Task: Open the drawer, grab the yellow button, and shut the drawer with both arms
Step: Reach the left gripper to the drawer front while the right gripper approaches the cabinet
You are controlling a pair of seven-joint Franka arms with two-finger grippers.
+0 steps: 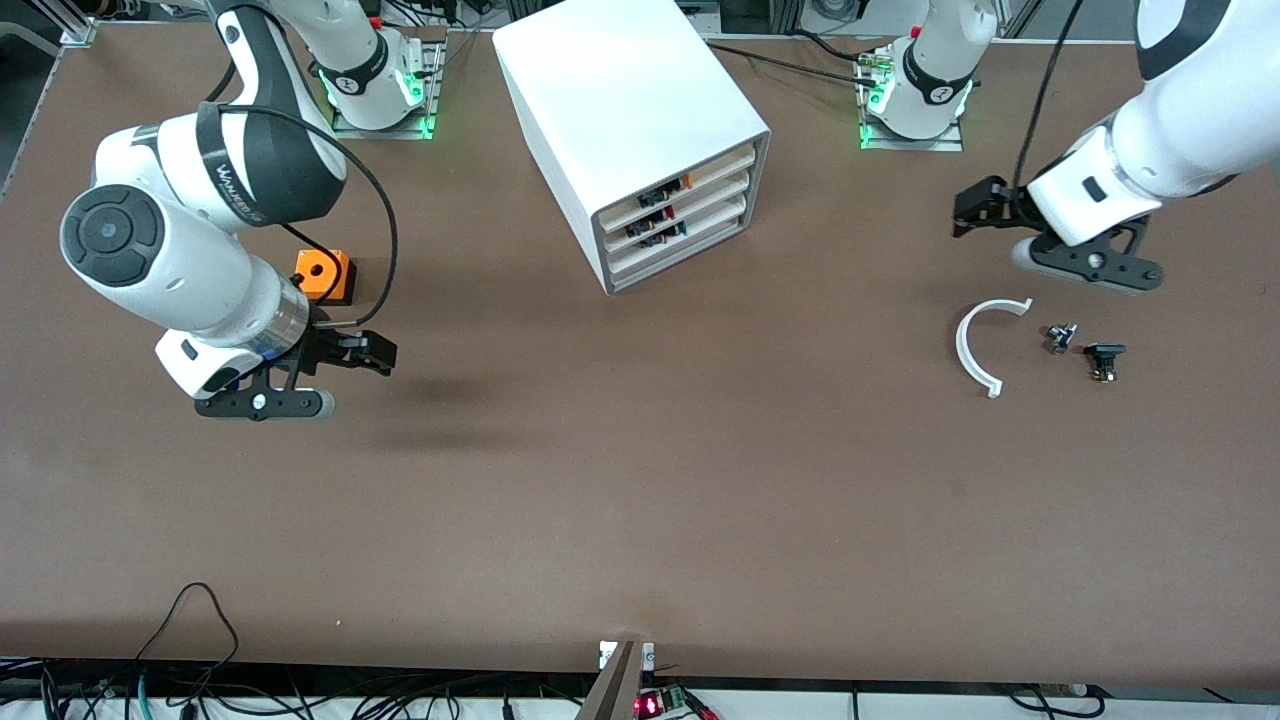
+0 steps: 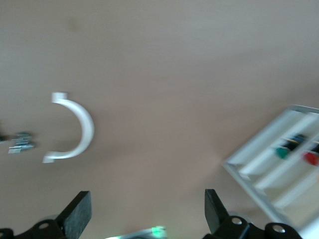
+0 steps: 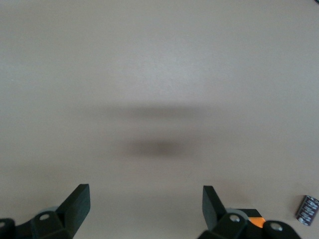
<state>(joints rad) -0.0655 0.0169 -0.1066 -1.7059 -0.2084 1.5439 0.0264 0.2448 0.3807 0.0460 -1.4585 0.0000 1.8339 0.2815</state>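
While both black two-finger grippers hover spread and empty, the left gripper (image 1: 975, 212) is nearer the white box cabinet's (image 1: 640, 110) cream-fronted drawers (image 1: 675, 215) than the right gripper (image 1: 375, 352).

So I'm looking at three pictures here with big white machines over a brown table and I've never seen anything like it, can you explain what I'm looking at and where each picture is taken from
These are two white robot arms, each ending in a black two-finger gripper. The big picture comes from a high camera facing them. The other two come from cameras on the arms' wrists, looking down past the fingers.

The right gripper hangs open over bare table, beside an orange cube. The left gripper hangs open above a white curved piece. Neither holds anything.

Between the arms' bases stands a white cabinet with four shallow drawers, all shut. Small coloured parts show at the drawer fronts. Beside the curved piece lie two small parts, one metal and one black. The right wrist view also shows a small dark ribbed block near the cube.
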